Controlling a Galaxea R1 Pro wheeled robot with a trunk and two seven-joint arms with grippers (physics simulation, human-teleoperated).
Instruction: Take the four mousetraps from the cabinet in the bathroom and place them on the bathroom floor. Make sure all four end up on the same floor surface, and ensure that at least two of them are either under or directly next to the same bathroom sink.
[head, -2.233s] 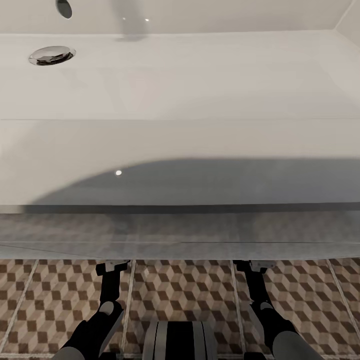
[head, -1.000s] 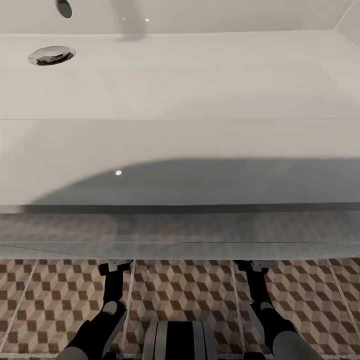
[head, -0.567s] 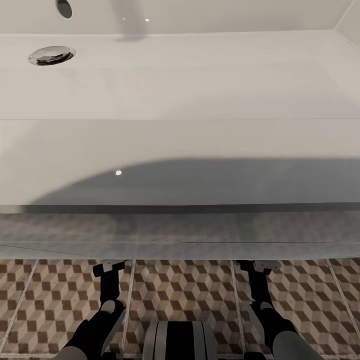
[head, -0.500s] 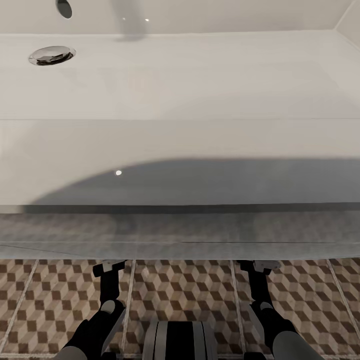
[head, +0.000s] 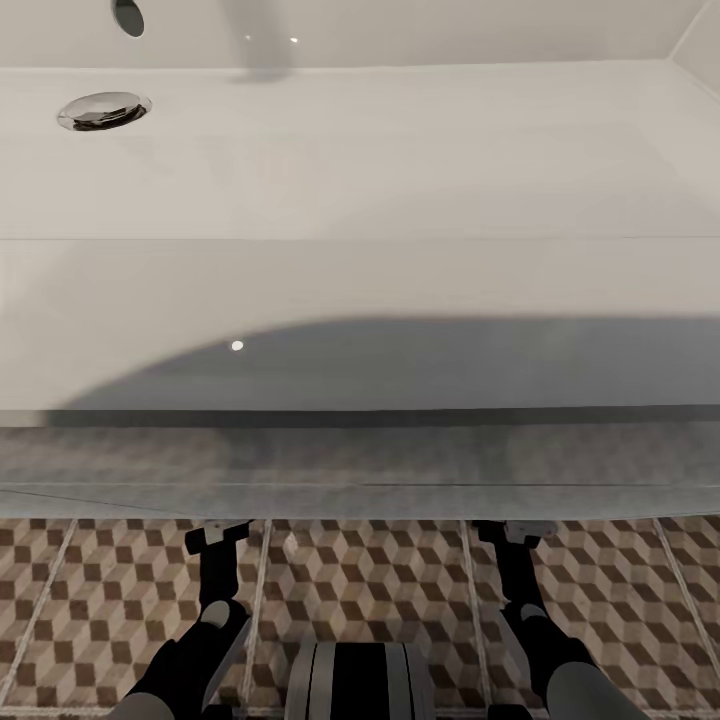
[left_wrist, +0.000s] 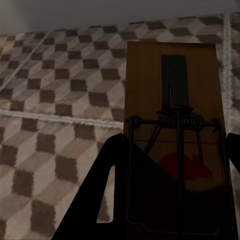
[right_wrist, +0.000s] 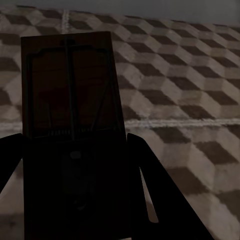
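Claws first, since they sit nearest to us: our left claw (left_wrist: 165, 210) is clamped on a mousetrap (left_wrist: 172, 125), its two dark fingers (left_wrist: 97, 200) flanking the near end of the wooden board. The board runs lengthwise out beyond the fingertips, with the coiled spring lying crosswise just ahead of the claw, the red mark right by it, and a dark metal plate farther out toward the free end. Beneath and beyond that board lies the bathroom floor (left_wrist: 55, 110) with its cube-pattern tiles and a pale grout line; whether the board touches the tiles we cannot tell.

Our right claw (right_wrist: 75, 200) grips a second mousetrap (right_wrist: 72, 85) the same way — fingers (right_wrist: 155, 190) on either side of the near end, the board reaching forward past them. This one sits in deep shadow, so its wire frame is only faintly visible and the red mark is barely readable. More of the same tiling stretches past it.

From the head view, both arms reach forward and down, the left wrist (head: 222, 540) and right wrist (head: 515, 535) disappearing under the front edge of a white sink (head: 400, 150). Both traps are therefore out ahead of the claws, below that basin. Farther off, on the left side of the basin, we see a chrome drain (head: 103, 109), and beyond it a dark overflow hole (head: 128, 15) in the back wall.
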